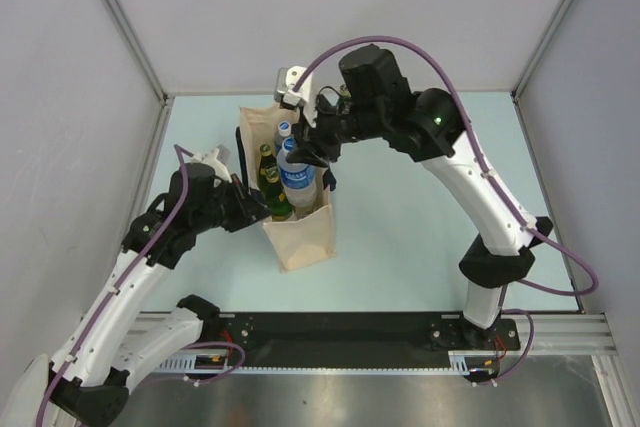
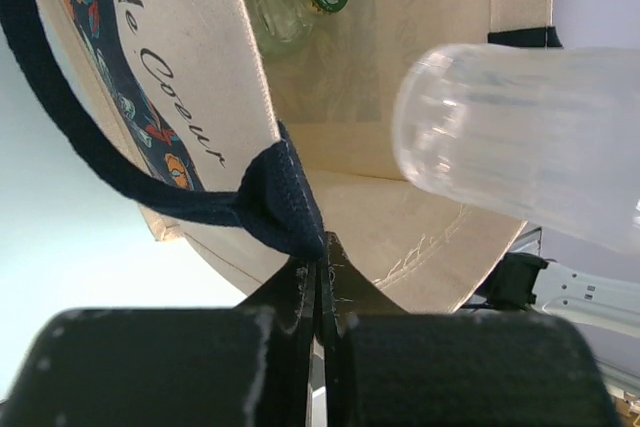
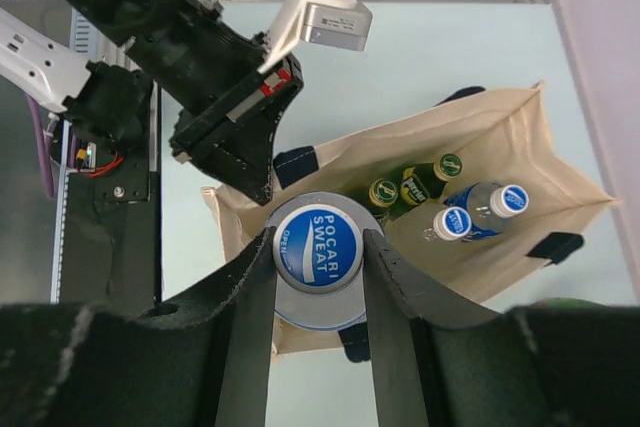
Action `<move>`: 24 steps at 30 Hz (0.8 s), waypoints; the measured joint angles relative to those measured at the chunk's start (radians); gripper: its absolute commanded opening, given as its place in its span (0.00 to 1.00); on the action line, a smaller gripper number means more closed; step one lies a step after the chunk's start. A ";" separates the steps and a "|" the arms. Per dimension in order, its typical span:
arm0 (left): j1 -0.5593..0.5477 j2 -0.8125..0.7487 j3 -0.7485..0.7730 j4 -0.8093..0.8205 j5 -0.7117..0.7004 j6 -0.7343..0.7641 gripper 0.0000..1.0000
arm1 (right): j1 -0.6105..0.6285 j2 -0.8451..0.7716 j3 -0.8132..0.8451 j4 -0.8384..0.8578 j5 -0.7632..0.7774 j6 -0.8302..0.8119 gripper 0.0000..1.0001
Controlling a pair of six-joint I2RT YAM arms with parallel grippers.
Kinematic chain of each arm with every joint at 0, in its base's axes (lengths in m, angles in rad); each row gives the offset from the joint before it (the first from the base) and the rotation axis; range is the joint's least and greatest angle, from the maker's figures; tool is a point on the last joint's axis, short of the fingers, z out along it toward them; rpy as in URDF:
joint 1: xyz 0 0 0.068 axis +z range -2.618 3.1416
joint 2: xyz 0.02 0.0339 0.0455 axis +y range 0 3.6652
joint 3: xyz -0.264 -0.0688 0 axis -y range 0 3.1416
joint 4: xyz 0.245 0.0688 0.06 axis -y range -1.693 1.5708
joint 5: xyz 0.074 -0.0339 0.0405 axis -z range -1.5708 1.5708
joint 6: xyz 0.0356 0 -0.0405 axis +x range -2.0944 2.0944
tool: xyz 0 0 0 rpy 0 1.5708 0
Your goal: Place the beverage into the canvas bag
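Note:
The canvas bag (image 1: 300, 232) stands upright at mid-table, its mouth open upward. My left gripper (image 1: 262, 209) is shut on the bag's near-left rim, right where the navy handle strap (image 2: 275, 197) is sewn on; its fingers (image 2: 300, 282) are pressed together on the cloth. My right gripper (image 3: 318, 247) is shut on the beverage (image 3: 320, 302), a clear bottle with a blue Pocari Sweat cap. It holds the bottle upright by the neck, over the bag's mouth (image 3: 500, 142). The bottle's clear base (image 2: 510, 147) hangs inside the bag's mouth in the left wrist view.
Inside the bag stand green glass bottles (image 3: 385, 192) and two blue-capped water bottles (image 3: 512, 199). The white box just behind the bag is my right wrist camera. Grey enclosure walls with metal posts (image 1: 120, 22) close in the left, back and right sides.

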 measured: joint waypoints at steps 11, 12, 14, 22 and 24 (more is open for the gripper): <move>0.001 -0.043 -0.032 0.006 0.003 0.004 0.00 | 0.011 0.154 0.000 0.019 -0.047 0.046 0.00; 0.001 -0.045 -0.034 0.008 0.005 0.007 0.00 | 0.013 0.166 0.000 0.024 -0.050 0.051 0.00; 0.001 -0.050 -0.037 0.009 0.006 0.011 0.00 | 0.018 0.188 0.000 0.035 -0.056 0.060 0.00; 0.008 -0.075 -0.040 -0.005 0.003 0.019 0.00 | 0.023 0.208 -0.135 0.132 -0.076 0.047 0.00; 0.008 -0.083 -0.042 -0.009 0.002 0.019 0.00 | 0.015 0.169 -0.299 0.220 -0.090 0.021 0.00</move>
